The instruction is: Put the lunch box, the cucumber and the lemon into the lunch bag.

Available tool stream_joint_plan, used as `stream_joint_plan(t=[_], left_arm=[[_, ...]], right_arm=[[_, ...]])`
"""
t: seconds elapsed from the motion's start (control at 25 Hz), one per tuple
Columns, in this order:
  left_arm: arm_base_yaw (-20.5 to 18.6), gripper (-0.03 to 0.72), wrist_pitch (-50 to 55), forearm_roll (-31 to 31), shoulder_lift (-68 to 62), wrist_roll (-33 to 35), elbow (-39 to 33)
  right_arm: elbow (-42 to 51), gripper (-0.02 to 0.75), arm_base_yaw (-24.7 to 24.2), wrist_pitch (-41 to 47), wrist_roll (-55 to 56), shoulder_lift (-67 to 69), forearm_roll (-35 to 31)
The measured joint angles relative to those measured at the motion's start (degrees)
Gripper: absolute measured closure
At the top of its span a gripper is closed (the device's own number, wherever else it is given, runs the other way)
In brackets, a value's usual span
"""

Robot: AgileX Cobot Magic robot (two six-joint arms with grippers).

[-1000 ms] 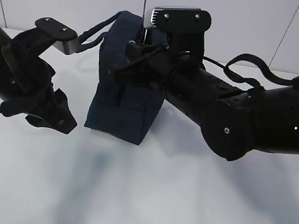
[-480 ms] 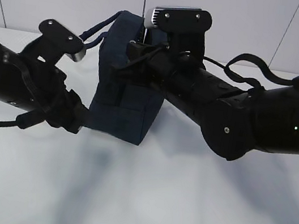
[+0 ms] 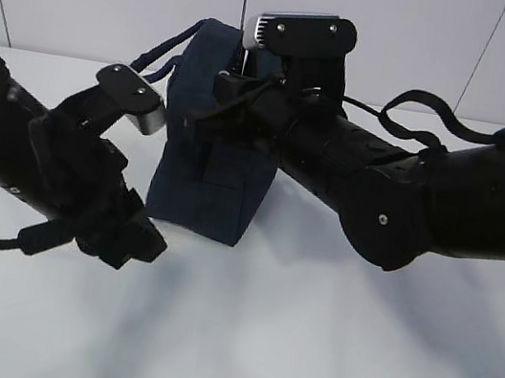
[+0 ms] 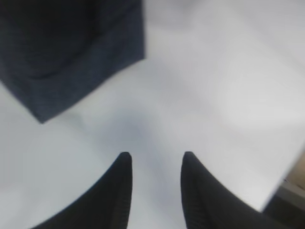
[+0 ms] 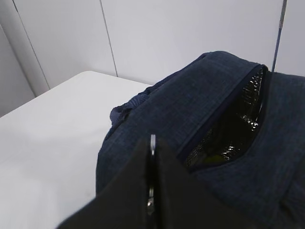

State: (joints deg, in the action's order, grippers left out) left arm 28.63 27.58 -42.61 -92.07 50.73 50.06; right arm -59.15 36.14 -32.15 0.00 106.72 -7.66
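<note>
Fingers of my left gripper stand a narrow gap apart with nothing between them, pointing down at bare white desk. From them the lunch bag lies ahead and off to the left, one lower corner of its navy fabric nearest me, with clear desk between us. In the exterior view that gripper hangs low by the bag's front lower corner, apart from it.

My right fingers are pressed together on a thin silver piece, which I take to be the zipper pull, though I cannot be sure. They sit at the bag's top, just beside the zipper opening, which runs away toward the desk's far edge and gapes onto a dark shiny lining with a glimpse of yellow-green inside.

Lunch box, cucumber and lemon show nowhere on the desk, so I judge they may already be inside. My right arm is the nearer one to the zipper.
</note>
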Motion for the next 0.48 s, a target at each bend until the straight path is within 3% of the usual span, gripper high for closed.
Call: stream_joint_plan(t=[0.12, 0.24, 0.48], left_arm=[[0.0, 0.522, 8.7, -2.2, 0.8, 4.9, 0.0], [0.0, 0.530, 14.3, -1.3, 1.1, 5.4, 0.0], [-0.2, 0.528, 16.9, 11.8, 1.2, -9.7, 0.0]], right_arm=[[0.0, 0.738, 0.0, 0.5, 0.0, 0.0, 0.0], [-0.1, 0.738, 0.0, 1.2, 0.0, -0.1, 0.0], [-0.1, 0.738, 0.0, 2.5, 0.0, -0.2, 0.0]])
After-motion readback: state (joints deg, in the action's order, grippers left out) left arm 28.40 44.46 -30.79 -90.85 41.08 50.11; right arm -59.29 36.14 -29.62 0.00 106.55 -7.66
